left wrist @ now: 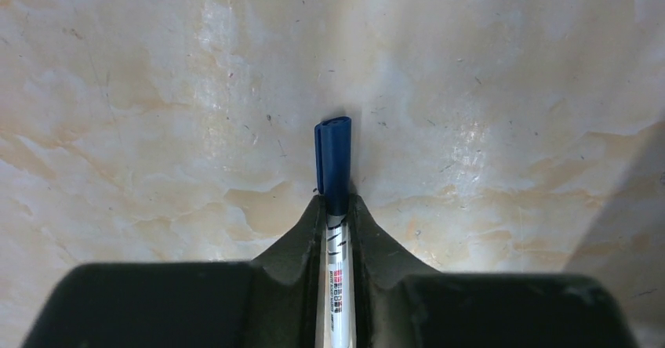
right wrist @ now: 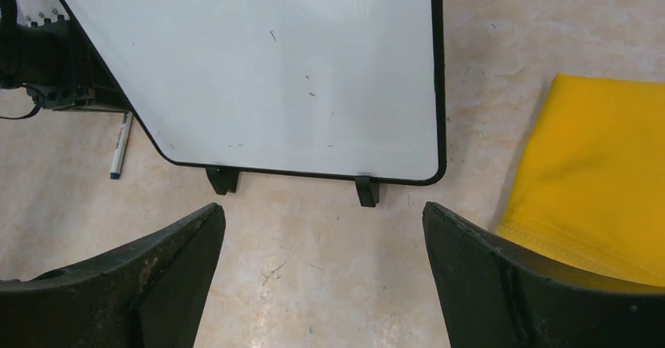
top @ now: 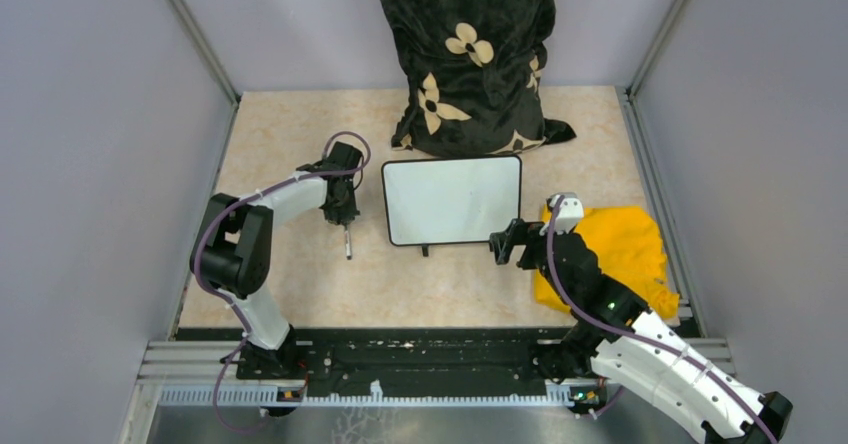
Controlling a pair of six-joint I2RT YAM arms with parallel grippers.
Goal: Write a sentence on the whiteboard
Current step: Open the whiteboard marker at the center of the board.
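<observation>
The whiteboard (top: 452,200) stands tilted mid-table, white with a thin black frame and two small feet (right wrist: 366,190). Its surface (right wrist: 259,66) is blank apart from faint specks; no sentence shows on it. Left of the board a marker (top: 347,244) lies on the table, with a white barrel and a blue cap (left wrist: 332,160). My left gripper (left wrist: 336,201) is down over the marker with both fingers pressed against the barrel just behind the cap. My right gripper (right wrist: 323,211) stands wide open near the board's front right corner (top: 497,247), with nothing between its fingers.
A yellow cloth (top: 615,254) lies to the right of the board, beside my right arm. A black cushion with cream flowers (top: 470,54) stands against the back wall just behind the board. Grey walls close in the table on three sides.
</observation>
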